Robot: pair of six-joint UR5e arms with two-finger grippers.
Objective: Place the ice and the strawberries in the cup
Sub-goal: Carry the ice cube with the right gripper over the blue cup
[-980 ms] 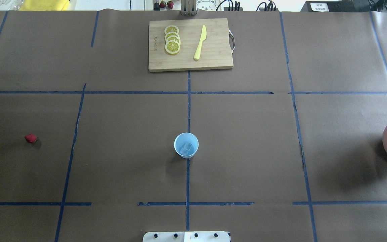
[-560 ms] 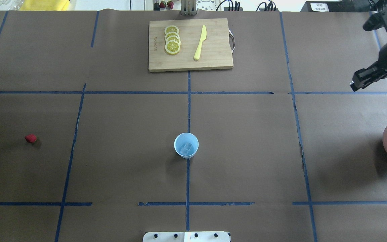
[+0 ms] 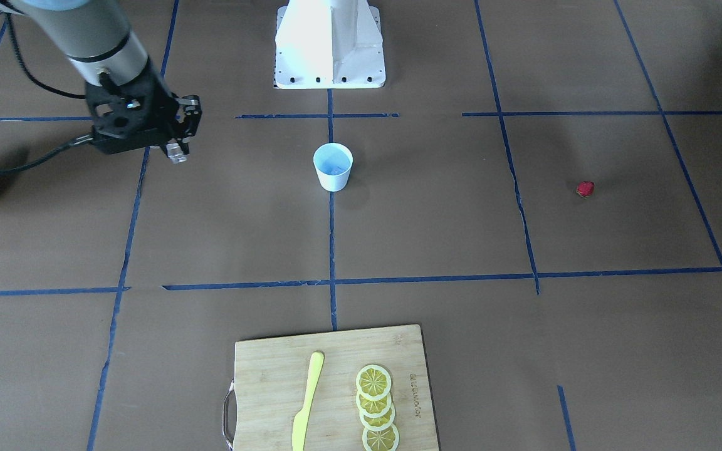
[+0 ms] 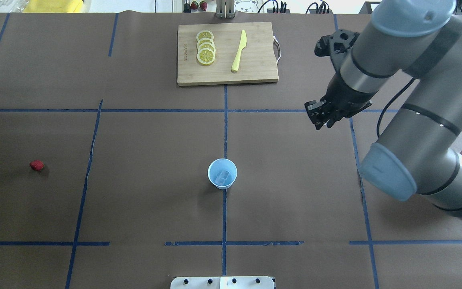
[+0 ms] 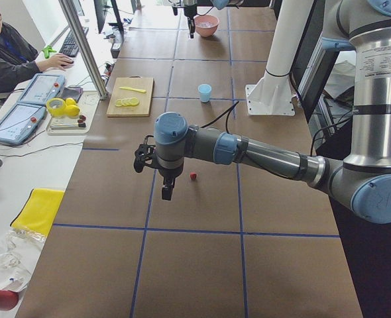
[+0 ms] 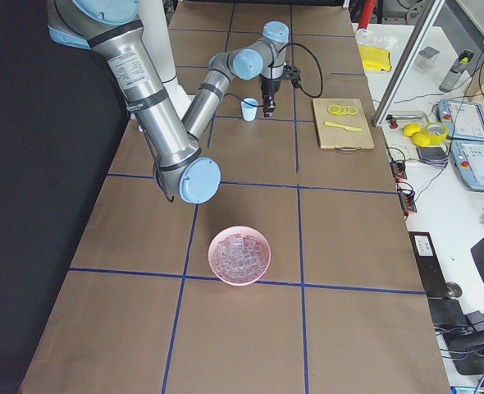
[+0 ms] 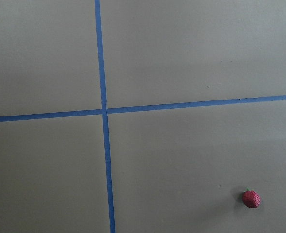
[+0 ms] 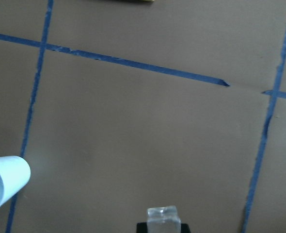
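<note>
Paper, brown and matte, is spread over the worktop [image 4: 134, 200] and is divided into large rectangles by blue tape lines [image 4: 224, 120]. A wooden cutting board [image 4: 255, 70] is laid at the top centre of the overhead view. It carries a row of overlapping lemon slices [image 4: 205, 47] and a yellow knife [image 4: 239, 51]. The white pedestal [image 3: 329, 44] of the robot is seen at the top of the front-facing view. In the left side view, a white side desk [image 5: 23, 169] with touch panels [image 5: 15, 124] and a yellow cloth [image 5: 35, 211] runs along the left edge, and a person [image 5: 6, 53] is seated at its upper left.

The cup [image 4: 211, 170] stands upright at the centre, on a tape line, with ice [image 4: 223, 176] inside. The strawberry [image 4: 37, 165] lies well apart from it, at the middle left. A pink bowl [image 6: 212, 254] of ice cubes [image 6: 239, 256] is seen low in the right side view.

The right hand [image 3: 176, 152] is clamped on an ice cube [image 8: 163, 217] and is held above the worktop, to the upper right of the cup in the overhead view. The left hand [image 5: 167, 189] hangs near the strawberry; whether its fingers are apart or together cannot be told.

Against the overhead view 0.6 s ago, the right arm [image 4: 415, 120] has been swung in from the right edge. Its hand has been carried leftward, nearer the cup. More of the bowl is now covered by the arm. The cup, the strawberry and the board are unchanged.
</note>
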